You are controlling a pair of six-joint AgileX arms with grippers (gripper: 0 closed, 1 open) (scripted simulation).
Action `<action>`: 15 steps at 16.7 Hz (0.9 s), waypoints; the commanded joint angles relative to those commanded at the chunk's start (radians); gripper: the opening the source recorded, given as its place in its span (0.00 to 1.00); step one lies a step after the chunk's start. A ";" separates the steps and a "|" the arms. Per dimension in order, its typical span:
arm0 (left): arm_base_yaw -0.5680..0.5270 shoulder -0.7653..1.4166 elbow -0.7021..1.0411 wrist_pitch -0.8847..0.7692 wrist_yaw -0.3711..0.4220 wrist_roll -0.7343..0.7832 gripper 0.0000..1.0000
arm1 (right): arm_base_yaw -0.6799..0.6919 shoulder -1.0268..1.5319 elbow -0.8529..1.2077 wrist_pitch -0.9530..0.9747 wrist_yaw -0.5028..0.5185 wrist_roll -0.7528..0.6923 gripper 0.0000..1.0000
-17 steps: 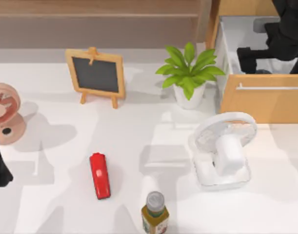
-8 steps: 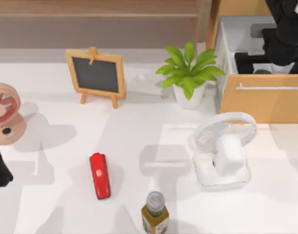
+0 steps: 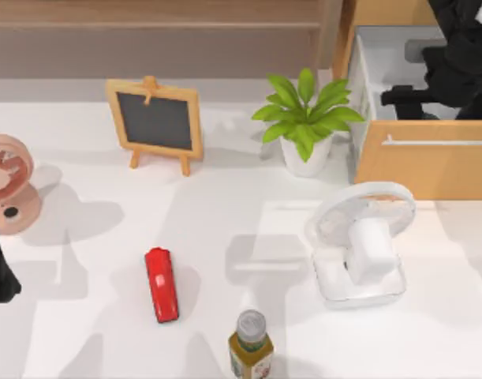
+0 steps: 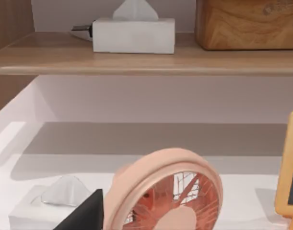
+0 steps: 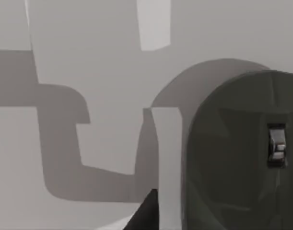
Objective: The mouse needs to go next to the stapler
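Dark grey and smooth, the mouse (image 5: 242, 153) lies inside the open drawer (image 3: 418, 162) at the tabletop's far right corner, its scroll wheel plain in the right wrist view. The right gripper (image 3: 430, 95) hangs over the drawer; I cannot tell how wide its fingers stand or whether they touch anything. The mouse looks light, rigid and slippery on its rounded back, so its flatter long sides seem the best hold. The drawer's walls crowd any lift, which likely must go straight up. The stapler (image 3: 162, 284) lies toward the near left, with bare tabletop on both sides; the bottle (image 3: 250, 343) and white fan (image 3: 359, 249) stand along the way. The left arm is parked at the left edge.
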 joint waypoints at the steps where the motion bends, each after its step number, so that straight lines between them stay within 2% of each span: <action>1: 0.000 0.000 0.000 0.000 0.000 0.000 1.00 | 0.000 0.000 0.000 0.000 0.000 0.000 0.40; 6: 0.000 0.000 0.000 0.000 0.000 0.000 1.00 | 0.000 0.000 0.000 0.000 0.000 0.000 0.02; 15: 0.000 0.000 0.000 0.000 0.000 0.000 1.00 | -0.001 -0.001 0.000 0.000 0.000 0.001 0.00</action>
